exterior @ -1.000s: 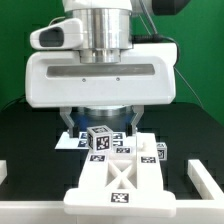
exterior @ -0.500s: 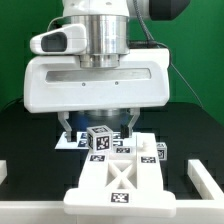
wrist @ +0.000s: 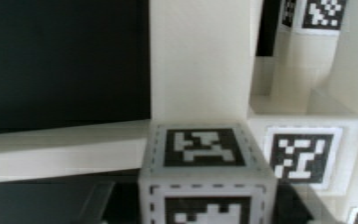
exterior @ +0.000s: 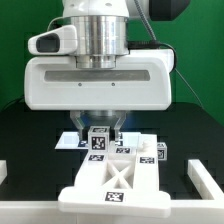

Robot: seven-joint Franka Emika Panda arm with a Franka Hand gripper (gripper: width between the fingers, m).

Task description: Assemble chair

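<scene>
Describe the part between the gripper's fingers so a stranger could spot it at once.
Start at the big white gripper over the black table. Directly under it stands a white square post, rising from behind the flat X-braced panel. Unlike the flat parts around it, it stands upright with tags on top and front.

The chair parts [exterior: 112, 180] are plain white plastic, each carrying small square tags printed in black and white blocks. The square post [exterior: 98, 140] is white too, with a black-and-white tag on its top and another on its side; in the wrist view [wrist: 206, 150] these tags show bold black frames around white shapes. The table [exterior: 30, 150] is black. The arm's housing [exterior: 98, 80] is white and grey; the backdrop [exterior: 10, 60] looks green, perhaps cloth
</scene>
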